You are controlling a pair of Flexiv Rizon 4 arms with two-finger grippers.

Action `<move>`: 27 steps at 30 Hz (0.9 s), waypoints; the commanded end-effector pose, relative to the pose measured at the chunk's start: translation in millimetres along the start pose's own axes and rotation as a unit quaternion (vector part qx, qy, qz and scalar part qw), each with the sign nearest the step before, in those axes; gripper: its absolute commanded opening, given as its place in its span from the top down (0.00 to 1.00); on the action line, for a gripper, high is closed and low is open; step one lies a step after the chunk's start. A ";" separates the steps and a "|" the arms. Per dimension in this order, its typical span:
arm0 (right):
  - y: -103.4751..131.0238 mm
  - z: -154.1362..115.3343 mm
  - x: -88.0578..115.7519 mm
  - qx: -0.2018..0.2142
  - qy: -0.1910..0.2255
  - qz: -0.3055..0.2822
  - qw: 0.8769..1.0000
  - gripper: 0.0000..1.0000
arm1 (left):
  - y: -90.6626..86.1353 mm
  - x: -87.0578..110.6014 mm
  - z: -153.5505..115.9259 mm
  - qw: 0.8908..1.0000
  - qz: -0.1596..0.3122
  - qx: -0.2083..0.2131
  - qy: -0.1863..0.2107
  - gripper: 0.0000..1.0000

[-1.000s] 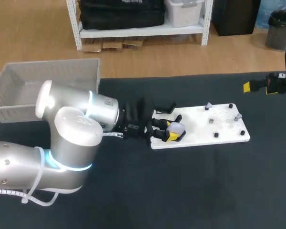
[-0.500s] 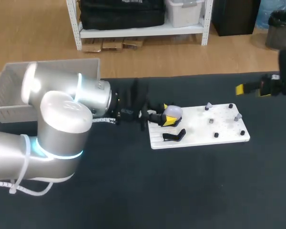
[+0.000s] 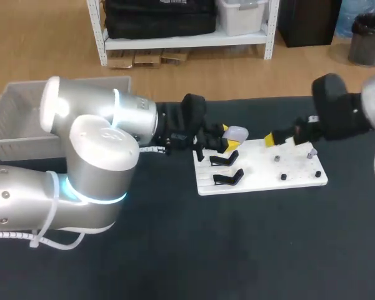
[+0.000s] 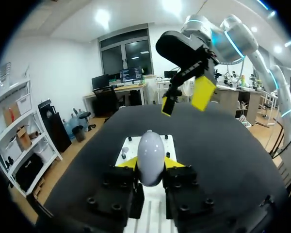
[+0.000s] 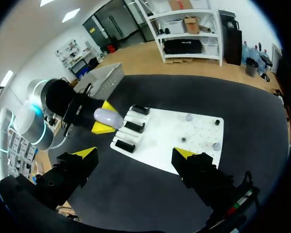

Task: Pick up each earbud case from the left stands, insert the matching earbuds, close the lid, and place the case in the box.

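Left gripper (image 3: 228,142) clamps the pale case (image 3: 235,133), raised over the ten o'clock corner of the white board (image 3: 262,178). Right gripper (image 4: 184,98) hangs spread wide near the one o'clock edge. Best to hold the case level and firm so the earbuds (image 3: 277,159) seat cleanly.

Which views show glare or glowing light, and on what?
Head view: white glare on the left arm, and its cyan ring glows. Left wrist view: soft sheen along the earbud case held in the left tool; a ring glows on the right arm. Right wrist view: the white board is evenly lit, without glare.
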State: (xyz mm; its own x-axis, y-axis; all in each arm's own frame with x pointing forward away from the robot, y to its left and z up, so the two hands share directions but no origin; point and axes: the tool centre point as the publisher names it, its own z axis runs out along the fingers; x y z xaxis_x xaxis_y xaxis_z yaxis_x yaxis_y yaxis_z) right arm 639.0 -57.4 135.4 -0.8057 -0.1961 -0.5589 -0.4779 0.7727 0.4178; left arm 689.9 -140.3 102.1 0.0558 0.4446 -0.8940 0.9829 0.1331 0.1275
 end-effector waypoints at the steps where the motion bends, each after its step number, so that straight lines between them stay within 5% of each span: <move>1: 4.8 14.0 -3.9 -0.019 0.017 -0.001 1.000 0.00 | 4.4 -6.2 7.8 1.000 0.007 0.002 0.004 1.00; 27: -0.7 14.4 -21.8 0.004 0.008 0.003 1.000 0.00 | -18.1 -13.2 2.7 0.999 0.022 0.019 -0.021 1.00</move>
State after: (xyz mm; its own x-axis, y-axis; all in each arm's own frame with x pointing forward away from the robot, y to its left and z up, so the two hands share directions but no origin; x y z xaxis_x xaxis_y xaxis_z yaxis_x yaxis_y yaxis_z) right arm 665.4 -43.3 134.3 -0.8148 -0.2032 -0.5429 -0.4753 0.7705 0.4249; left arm 672.8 -153.4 113.0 0.0997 0.4256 -0.8994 0.9862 0.0777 0.1461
